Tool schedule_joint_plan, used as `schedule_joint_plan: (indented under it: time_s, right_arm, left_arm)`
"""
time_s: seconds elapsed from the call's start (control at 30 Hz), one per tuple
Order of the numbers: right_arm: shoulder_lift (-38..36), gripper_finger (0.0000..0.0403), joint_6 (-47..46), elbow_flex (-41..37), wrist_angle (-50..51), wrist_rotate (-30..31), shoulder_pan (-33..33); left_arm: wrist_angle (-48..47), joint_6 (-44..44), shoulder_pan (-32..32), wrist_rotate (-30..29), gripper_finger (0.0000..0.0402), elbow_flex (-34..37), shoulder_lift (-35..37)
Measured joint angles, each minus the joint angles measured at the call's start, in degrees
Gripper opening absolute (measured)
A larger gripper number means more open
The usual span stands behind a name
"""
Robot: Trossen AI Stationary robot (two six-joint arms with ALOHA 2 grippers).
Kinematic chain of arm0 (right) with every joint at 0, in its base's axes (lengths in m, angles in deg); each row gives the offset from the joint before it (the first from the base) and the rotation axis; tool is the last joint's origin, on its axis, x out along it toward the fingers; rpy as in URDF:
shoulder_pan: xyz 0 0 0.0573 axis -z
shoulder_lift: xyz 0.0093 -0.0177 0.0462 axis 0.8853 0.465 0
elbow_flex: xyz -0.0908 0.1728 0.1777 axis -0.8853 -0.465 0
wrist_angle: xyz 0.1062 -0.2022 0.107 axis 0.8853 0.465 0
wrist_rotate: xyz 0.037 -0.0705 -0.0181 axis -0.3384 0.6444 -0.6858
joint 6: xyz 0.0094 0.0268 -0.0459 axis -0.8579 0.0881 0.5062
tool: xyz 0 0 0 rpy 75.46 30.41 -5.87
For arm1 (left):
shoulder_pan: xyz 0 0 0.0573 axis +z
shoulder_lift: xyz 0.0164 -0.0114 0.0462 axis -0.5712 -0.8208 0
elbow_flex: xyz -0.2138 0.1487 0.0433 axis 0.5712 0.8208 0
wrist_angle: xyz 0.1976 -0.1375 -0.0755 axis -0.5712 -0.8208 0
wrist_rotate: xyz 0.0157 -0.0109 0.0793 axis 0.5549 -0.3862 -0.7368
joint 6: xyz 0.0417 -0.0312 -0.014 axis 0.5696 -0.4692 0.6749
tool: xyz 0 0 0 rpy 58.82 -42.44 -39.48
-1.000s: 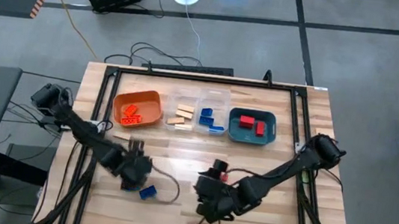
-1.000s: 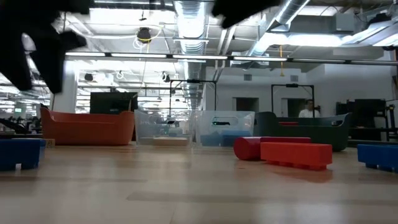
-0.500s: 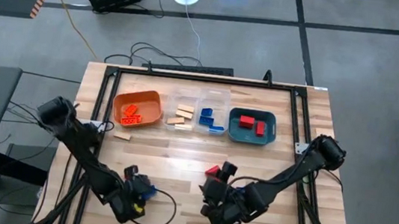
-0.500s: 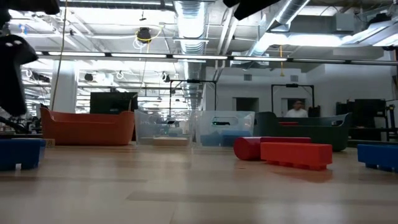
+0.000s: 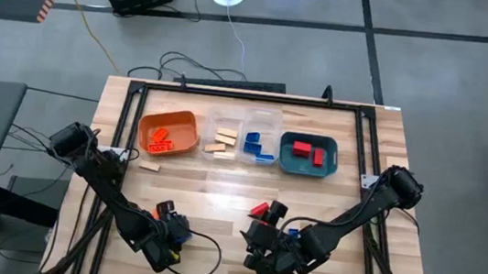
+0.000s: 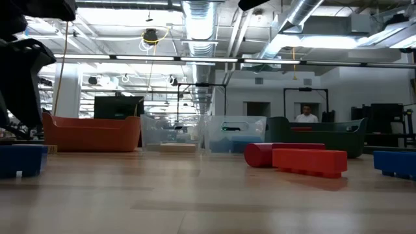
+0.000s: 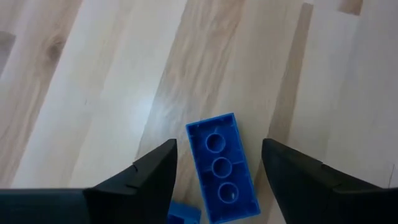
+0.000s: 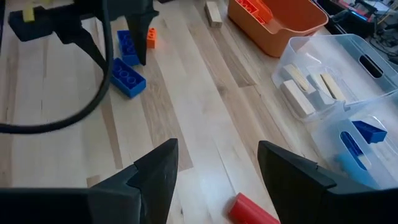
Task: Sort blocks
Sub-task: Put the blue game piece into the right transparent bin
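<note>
Sorting station, both arms low at the near table edge.
Pale wooden table (image 5: 219,190) fills the centre of the high view; along its upper part stand the orange tray (image 5: 169,132), two clear trays (image 5: 242,135) and the teal tray (image 5: 308,155), each holding bricks. Left gripper (image 7: 217,165), lower left of centre, stands spread wide over a blue studded brick (image 7: 222,167) on the wood. Right gripper (image 8: 217,163), lower centre, is spread wide and empty; a red brick (image 5: 259,211) lies just beside that arm.

Four trays (image 5: 169,131) sit in a row; near the left gripper (image 7: 216,163) lie two blue blocks (image 7: 222,167) and one small orange block (image 8: 151,38), near the right gripper (image 8: 216,163) two red blocks (image 5: 259,211).
</note>
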Motion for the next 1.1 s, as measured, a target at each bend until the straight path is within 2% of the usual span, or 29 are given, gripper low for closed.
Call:
schedule_joint_plan:
  time_s: [0.13, 0.37, 0.73, 0.9, 1.1]
  right_arm:
    - [0.0, 0.0254, 1.1, 0.0, -1.2, 0.0, 0.0]
    - [0.0, 0.0254, 1.2, 0.0, -1.1, 0.0, 0.0]
    - [0.0, 0.0254, 1.2, 0.0, -1.1, 0.0, 0.0]
    - [0.0, 0.0254, 1.2, 0.0, -1.1, 0.0, 0.0]
    - [0.0, 0.0254, 1.2, 0.0, -1.1, 0.0, 0.0]
  left_arm:
    - [-0.2, 0.8, 1.7, 2.2, 0.0267, 0.4, 0.0]
    - [-0.3, 1.2, 3.3, 2.5, 0.0328, 0.4, 0.0]
    - [6.1, -2.2, 3.5, 5.3, 0.0334, 6.1, -0.1]
    - [6.2, -0.8, 3.5, 5.3, 0.0309, 6.2, -0.1]
    - [5.6, 2.7, 3.6, 6.0, 0.022, 6.2, -0.1]
